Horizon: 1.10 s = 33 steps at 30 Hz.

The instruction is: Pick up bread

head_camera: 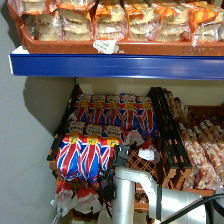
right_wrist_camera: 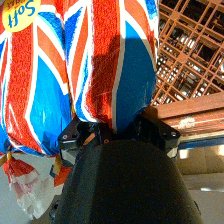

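Observation:
The bread [head_camera: 82, 157] is a loaf in a glossy red, white and blue Union Jack bag, at the front left of a brown lattice crate [head_camera: 152, 167] on the lower shelf. My right gripper [head_camera: 118, 159] is at the loaf's near end. In the right wrist view the bread [right_wrist_camera: 100, 65] fills most of the picture. Its bag narrows down between the two black fingers [right_wrist_camera: 80, 136] of the gripper [right_wrist_camera: 114, 131], which is shut on it. A yellow label shows at the bag's far end.
More Union Jack loaves [head_camera: 117, 112] stand in a row at the crate's back. Long brown speckled loaves [head_camera: 205, 150] lie in the crate to the right. The blue shelf edge [head_camera: 115, 65] hangs overhead, with packs of pale buns [head_camera: 110, 20] on it. A grey wall [head_camera: 25, 150] closes the left.

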Available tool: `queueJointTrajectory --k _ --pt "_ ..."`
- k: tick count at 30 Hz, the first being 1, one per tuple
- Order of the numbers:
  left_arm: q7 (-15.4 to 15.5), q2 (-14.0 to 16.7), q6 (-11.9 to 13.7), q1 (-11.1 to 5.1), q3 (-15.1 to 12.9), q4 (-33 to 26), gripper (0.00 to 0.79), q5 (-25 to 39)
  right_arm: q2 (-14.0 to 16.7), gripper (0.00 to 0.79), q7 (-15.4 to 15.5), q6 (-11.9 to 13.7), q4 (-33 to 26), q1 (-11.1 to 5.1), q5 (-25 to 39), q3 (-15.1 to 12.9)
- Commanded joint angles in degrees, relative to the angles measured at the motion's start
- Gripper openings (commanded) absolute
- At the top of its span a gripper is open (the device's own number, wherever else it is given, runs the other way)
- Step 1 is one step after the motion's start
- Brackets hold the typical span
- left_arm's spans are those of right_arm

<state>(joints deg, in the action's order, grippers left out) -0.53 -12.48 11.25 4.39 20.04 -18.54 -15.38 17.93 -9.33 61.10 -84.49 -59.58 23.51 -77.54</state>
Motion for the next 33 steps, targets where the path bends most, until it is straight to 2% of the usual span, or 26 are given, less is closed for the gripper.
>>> queueJointTrajectory --k 1,22,29,33 --pt "0.0 0.0 0.0 0.0 0.0 0.0 0.0 0.0 0.44 0.013 0.37 0.07 -0.26 -0.49 1.18 0.06" --pt "0.0 0.0 0.0 0.0 0.0 0.0 0.0 0.0 3.73 0.014 0.73 0.05 -4.07 -1.92 3.72 0.37" --pt "0.0 0.0 0.0 0.0 0.0 0.0 0.0 0.0 5.5 0.013 1.15 0.12 -5.7 -3.66 8.47 0.53" --pt "0.0 0.0 0.0 0.0 0.0 0.0 0.0 0.0 6.01 0.009 1.11 0.11 -6.66 -3.95 8.74 0.54"
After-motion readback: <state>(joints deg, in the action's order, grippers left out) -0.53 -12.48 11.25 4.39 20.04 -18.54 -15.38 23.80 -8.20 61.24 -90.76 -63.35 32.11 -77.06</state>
